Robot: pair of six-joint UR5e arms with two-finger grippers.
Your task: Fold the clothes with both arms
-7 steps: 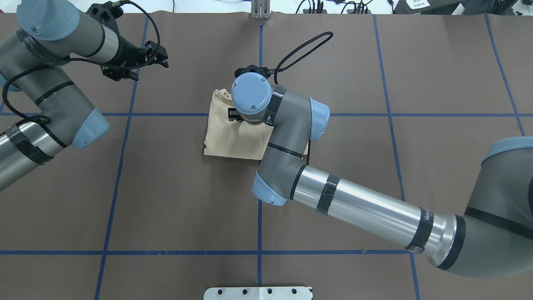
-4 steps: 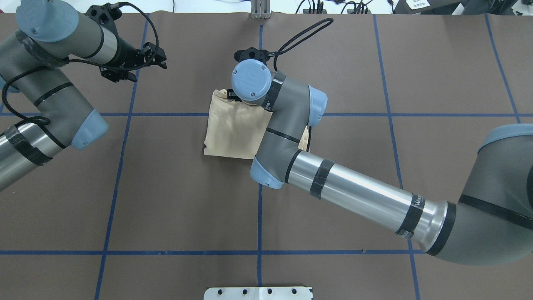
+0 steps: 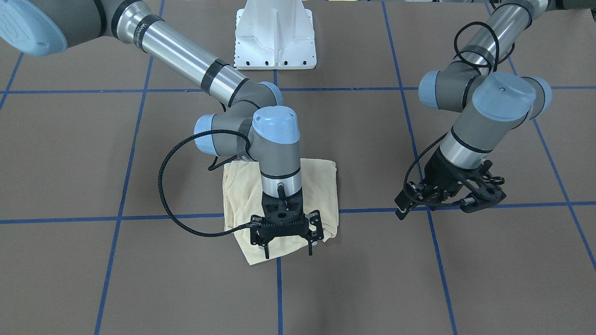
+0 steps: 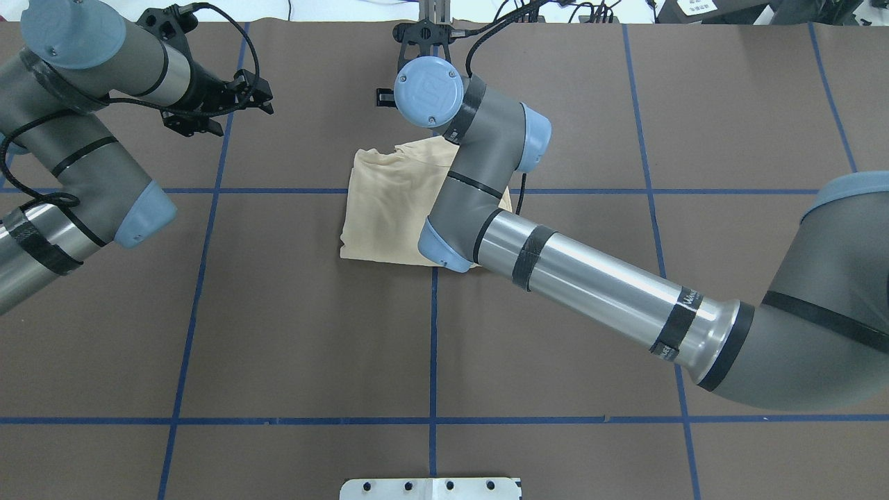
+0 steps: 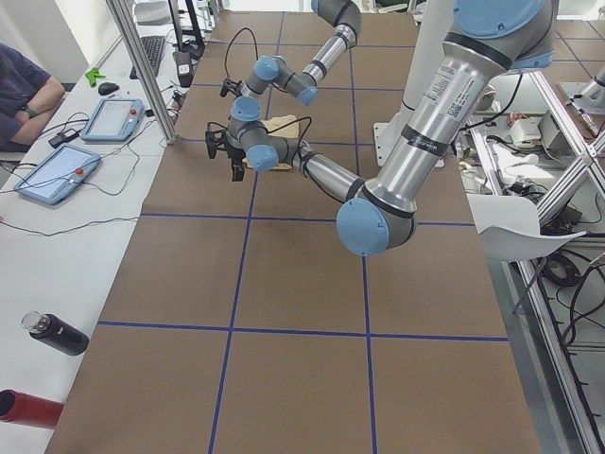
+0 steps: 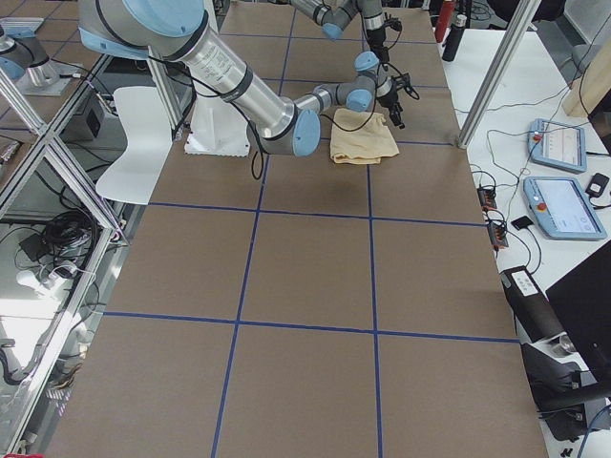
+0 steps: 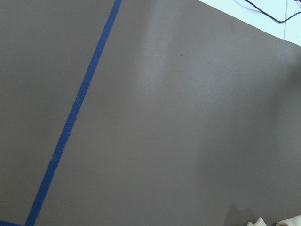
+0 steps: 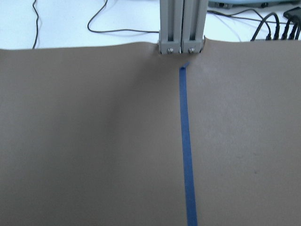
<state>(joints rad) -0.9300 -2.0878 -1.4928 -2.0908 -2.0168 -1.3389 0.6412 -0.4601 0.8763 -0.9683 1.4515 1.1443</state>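
Two arms are working over one brown-covered table (image 4: 292,333) marked with blue tape lines (image 4: 433,347).

Item 1: shirt (image 4: 389,208), pale cream-yellow. It is lying folded into a rough rectangle about midway along the table and nearer the edge far from the robot, straddling a crossing of two tape lines. No print or label is showing. A scrap of its cloth is peeking into the bottom right corner of the left wrist view.

Item 2: right gripper (image 3: 288,251). It is pointing down at a slant over the shirt's edge that is farthest from the robot. Its fingers (image 3: 267,252) are standing wide apart and are gripping nothing. The right arm (image 4: 590,285) is reaching across the shirt and hiding part of it from overhead. Its wrist camera is showing only bare table, one tape line and an aluminium post (image 8: 182,28) at the far edge.

Item 3: left gripper (image 4: 267,98). It is hanging over bare table, well apart from the shirt, toward the far corner on the robot's left. Its fingers are looking spread and are carrying nothing.

Item 4: white pedestal base (image 3: 274,37), sitting at the robot's edge.

Item 5: side bench, where a seated person (image 5: 24,90) is resting near two tablets (image 5: 113,118).
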